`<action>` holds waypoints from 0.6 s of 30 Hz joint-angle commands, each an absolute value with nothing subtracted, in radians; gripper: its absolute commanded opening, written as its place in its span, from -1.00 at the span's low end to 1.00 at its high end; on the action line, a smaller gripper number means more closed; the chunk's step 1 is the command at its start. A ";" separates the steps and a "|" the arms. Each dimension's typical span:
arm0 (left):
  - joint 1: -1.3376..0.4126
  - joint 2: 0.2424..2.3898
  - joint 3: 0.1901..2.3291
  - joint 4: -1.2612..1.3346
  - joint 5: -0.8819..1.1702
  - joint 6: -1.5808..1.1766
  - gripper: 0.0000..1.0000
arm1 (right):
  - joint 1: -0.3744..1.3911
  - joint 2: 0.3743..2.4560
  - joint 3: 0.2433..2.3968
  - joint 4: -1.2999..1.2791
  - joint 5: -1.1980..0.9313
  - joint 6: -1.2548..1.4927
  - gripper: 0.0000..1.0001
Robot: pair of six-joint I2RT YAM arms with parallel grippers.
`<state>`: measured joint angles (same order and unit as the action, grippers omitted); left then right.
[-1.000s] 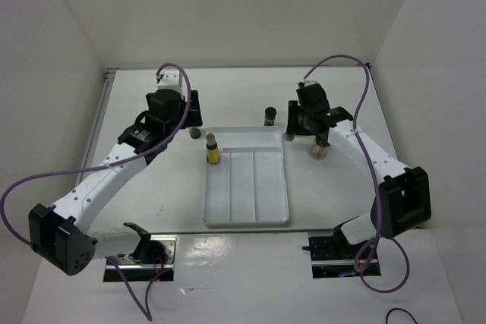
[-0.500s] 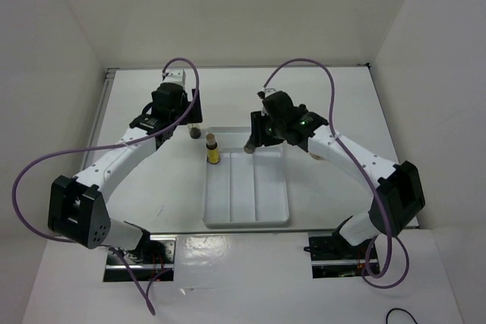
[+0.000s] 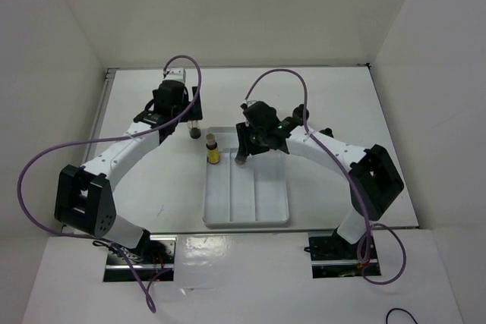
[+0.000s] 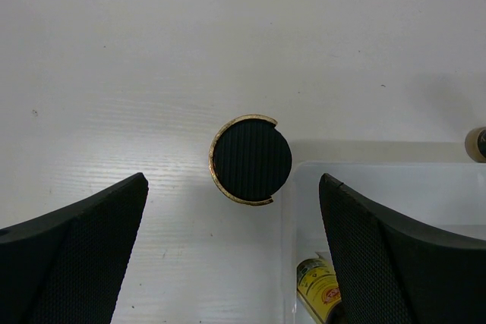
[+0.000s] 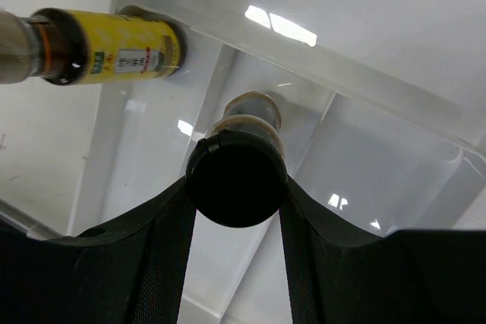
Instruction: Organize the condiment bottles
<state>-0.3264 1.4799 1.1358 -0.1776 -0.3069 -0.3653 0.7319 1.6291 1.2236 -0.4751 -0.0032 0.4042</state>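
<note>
Over the table (image 3: 152, 180), at 11 o'clock just off the white tray (image 3: 247, 214): a tiny dark jar (image 4: 250, 159), upright. From straight above, only a round black ribbed cap, edged by a thin gold rim with a gap on one side. Directly over it, the left gripper (image 4: 231, 178), spread wide, one finger at 9 o'clock of the jar and one at 3 o'clock, well clear of the cap and holding nothing.

Next, inside the tray at its 11 o'clock corner, in the leftmost compartment: a slim yellow bottle (image 3: 213, 153), standing upright, with a brownish-tan cap, amber neck and a yellow label with small print.

Further right, at the 12 o'clock end of the middle compartment: a rounder pale bottle (image 5: 247, 115) with a smooth black cap, body beige and cloudy. Clamped on that cap from both sides, the right gripper (image 5: 237, 180), black fingers (image 5: 152, 263) pressed against it. Base low in the compartment; touching the floor or not, impossible to tell.
</note>
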 commanded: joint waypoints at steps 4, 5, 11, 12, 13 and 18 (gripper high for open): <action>-0.319 1.515 1.186 -0.115 -0.287 -0.348 0.98 | 0.764 1.693 1.268 -0.431 0.090 0.408 -0.88; -0.319 1.516 1.198 -0.115 -0.287 -0.339 0.98 | 0.764 1.694 1.269 -0.431 0.100 0.408 -0.88; -0.319 1.536 1.207 -0.115 -0.264 -0.330 0.98 | 0.764 1.704 1.287 -0.431 0.130 0.399 -0.74; -0.319 1.536 1.207 -0.115 -0.264 -0.330 0.98 | 0.764 1.713 1.287 -0.431 0.130 0.399 -0.71; -0.319 1.536 1.207 -0.115 -0.264 -0.330 0.98 | 0.764 1.713 1.296 -0.431 0.130 0.399 -0.66; -0.319 1.555 1.207 -0.115 -0.264 -0.330 0.98 | 0.764 1.732 1.305 -0.431 0.121 0.399 -0.56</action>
